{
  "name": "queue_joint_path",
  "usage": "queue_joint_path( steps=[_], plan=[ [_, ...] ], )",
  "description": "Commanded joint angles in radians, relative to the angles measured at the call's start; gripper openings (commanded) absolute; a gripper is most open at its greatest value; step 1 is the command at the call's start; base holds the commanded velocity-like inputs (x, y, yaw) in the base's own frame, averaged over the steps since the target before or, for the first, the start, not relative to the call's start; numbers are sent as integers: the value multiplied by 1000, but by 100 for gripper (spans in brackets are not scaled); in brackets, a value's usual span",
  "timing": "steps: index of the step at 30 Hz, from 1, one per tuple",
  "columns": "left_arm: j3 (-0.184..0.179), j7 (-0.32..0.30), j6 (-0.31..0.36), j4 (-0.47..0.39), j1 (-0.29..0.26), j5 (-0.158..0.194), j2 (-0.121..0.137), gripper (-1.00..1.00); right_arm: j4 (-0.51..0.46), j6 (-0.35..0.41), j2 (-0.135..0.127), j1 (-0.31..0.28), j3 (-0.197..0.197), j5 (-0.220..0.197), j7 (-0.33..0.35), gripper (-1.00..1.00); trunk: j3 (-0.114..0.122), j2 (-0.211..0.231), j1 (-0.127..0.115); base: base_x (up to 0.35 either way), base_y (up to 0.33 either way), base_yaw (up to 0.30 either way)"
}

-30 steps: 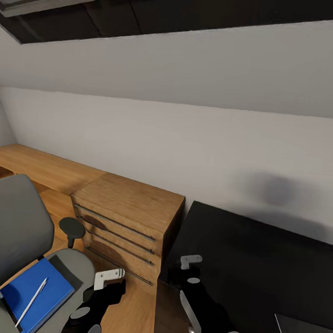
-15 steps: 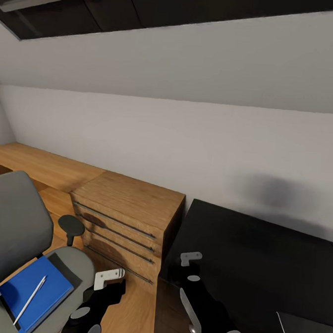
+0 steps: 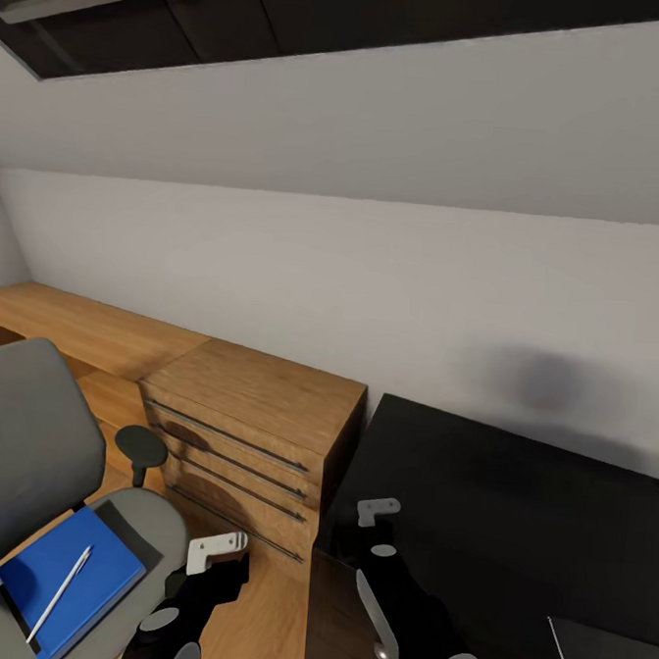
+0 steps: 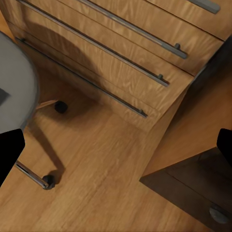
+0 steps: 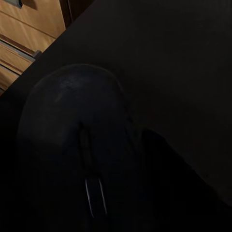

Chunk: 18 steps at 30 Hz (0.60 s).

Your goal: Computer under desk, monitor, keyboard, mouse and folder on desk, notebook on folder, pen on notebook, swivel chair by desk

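Right gripper (image 3: 369,539) over desk (image 3: 513,510), mouse (image 5: 79,145) clamped.
Left gripper (image 4: 116,154) spread apart above floor; folder (image 3: 71,577) with pen (image 3: 61,591) on swivel chair (image 3: 26,446).

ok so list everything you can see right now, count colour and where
swivel chair: one, grey with black armrest, lower left of head view
folder: one, bright blue, flat on the chair seat
pen: one, pale thin stick, lying on the folder
wooden drawer cabinet: one, light wood with long bar handles, between chair and desk
desk: one, black top, lower right
mouse: one, black, close under the right wrist camera, over the desk
left gripper: over the floor beside the chair
right gripper: above the desk's near corner
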Motion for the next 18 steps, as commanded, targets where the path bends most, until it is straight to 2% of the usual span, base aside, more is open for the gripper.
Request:
queue_joint_path(
  steps=[1,9,18],
  plan=[
    [-1,10,2,-1,-1,10,0,100,30,6,-1,0,5,-14,-10,-100,-1,-1,0,0,0,0],
    [-1,10,2,-1,-1,10,0,100,25,6,-1,-1,5,-14,-10,-100,-1,-1,0,0,0,0],
    [-1,10,2,-1,-1,10,0,100,24,6,-1,0,5,-14,-10,-100,27,62,-34,0,0,0]
  ],
)
